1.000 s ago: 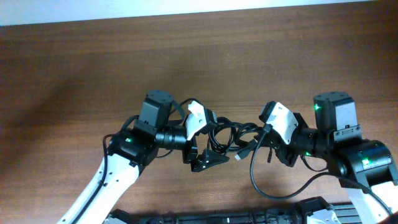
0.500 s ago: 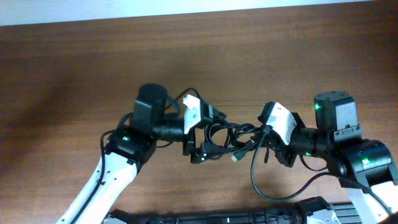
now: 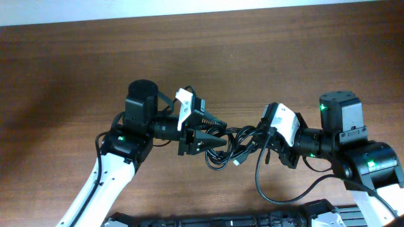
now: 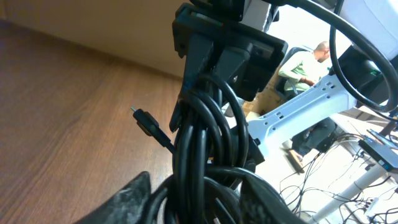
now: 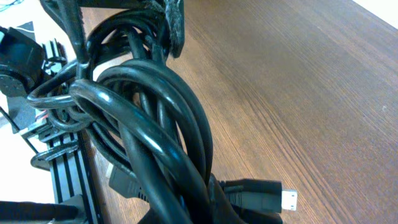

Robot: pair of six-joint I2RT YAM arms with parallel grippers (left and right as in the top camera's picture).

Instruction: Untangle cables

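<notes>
The cables (image 3: 232, 144) are a light, limp, rubbery bunch. They sit just toward 6 o'clock of centre over the counter (image 3: 76, 69), strung between both arms. The left end effector (image 3: 218, 141) is closing on them from 9 o'clock, wrist rolled sideways. The right end effector (image 3: 264, 142) grasps them from 3 o'clock. The best hold is probably one loose loop near a plug (image 4: 144, 120), not the knot.

The cables (image 3: 237, 144) are bunched near the middle of the table (image 3: 284, 63), between the two arms. The left end effector (image 3: 218, 140) reaches into the bundle from the left and the right end effector (image 3: 268, 144) from the right, the right clamped on it and the left still closing. One plug (image 3: 238, 162) sticks out on the bundle's near side. The bundle is held up off the table.
</notes>
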